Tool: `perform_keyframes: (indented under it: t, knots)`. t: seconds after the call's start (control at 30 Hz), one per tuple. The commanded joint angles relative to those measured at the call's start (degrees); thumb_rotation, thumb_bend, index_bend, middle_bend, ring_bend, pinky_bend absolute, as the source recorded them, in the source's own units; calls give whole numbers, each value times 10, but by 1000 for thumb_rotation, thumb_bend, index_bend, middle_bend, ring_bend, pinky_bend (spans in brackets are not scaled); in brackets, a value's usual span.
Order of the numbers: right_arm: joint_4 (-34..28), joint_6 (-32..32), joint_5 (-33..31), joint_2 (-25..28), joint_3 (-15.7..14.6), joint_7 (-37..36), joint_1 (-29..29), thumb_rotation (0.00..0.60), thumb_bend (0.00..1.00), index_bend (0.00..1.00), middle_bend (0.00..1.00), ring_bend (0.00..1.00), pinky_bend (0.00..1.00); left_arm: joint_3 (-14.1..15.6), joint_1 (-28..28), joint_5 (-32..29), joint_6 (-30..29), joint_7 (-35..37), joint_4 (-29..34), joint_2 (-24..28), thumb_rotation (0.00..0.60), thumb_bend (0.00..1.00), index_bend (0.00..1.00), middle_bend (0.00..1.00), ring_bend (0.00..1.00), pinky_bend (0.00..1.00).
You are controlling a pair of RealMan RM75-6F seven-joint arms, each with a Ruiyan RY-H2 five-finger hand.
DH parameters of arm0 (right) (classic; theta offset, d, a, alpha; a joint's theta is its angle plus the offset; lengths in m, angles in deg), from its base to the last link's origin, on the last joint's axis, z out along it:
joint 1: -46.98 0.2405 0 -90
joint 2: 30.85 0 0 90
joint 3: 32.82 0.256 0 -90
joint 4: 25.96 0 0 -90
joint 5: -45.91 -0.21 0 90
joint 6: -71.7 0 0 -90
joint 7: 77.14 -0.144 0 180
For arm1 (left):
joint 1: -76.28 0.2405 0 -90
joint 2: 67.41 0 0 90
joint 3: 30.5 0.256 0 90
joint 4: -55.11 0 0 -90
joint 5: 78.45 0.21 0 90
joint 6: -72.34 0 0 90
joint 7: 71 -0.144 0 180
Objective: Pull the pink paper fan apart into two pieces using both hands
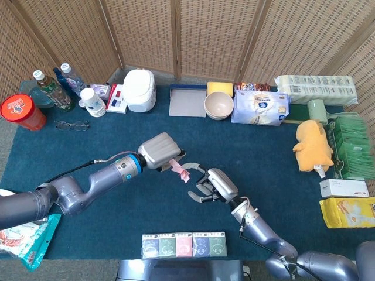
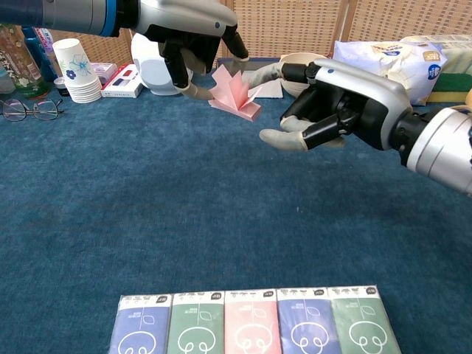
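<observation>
The pink paper fan (image 1: 179, 169) (image 2: 234, 94) hangs folded above the blue cloth, pinched at its left end by my left hand (image 1: 159, 150) (image 2: 190, 33). My right hand (image 1: 211, 184) (image 2: 335, 103) hovers just right of the fan with its fingers spread. Its upper fingertip reaches close to the fan's right edge; I cannot tell whether it touches. Nothing lies in the right hand.
A row of tissue packs (image 1: 184, 244) (image 2: 249, 330) lies at the near table edge. A white bowl (image 1: 218, 105), grey tray (image 1: 187, 100), rice cooker (image 1: 139, 89), paper cups (image 2: 75, 70), bottles (image 1: 53, 89) and glasses (image 1: 72, 124) line the back. A yellow plush (image 1: 314, 145) and boxes sit at right.
</observation>
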Motion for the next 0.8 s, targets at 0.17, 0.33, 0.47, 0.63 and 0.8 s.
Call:
perform_keyframes:
  t: [0.17, 0.33, 0.47, 0.63, 0.8]
  knots:
    - [4, -1, -9, -3, -1, 4, 0, 600, 357, 223, 1000, 1000, 965, 5, -1, 3, -1, 1, -1, -4, 600, 406, 680, 1000, 1000, 1000]
    - [7, -1, -15, -1, -1, 2, -1, 600, 358, 202, 1000, 998, 964, 6, -3, 3, 0, 1, -2, -5, 600, 406, 680, 1000, 1000, 1000]
    - [4, -6, -13, -1, -1, 5, 3, 600, 357, 198, 1000, 997, 964, 7, -5, 4, 0, 1, -3, -8, 600, 406, 679, 1000, 1000, 1000]
    - [-4, -16, -15, -4, 2, 15, 14, 600, 357, 199, 1000, 994, 964, 9, -10, 2, 4, -2, -6, -12, 600, 406, 677, 1000, 1000, 1000]
    - [-11, -20, -19, -3, 4, 24, 17, 600, 358, 216, 1000, 992, 964, 9, -11, 0, 3, -2, -6, -14, 600, 406, 676, 1000, 1000, 1000]
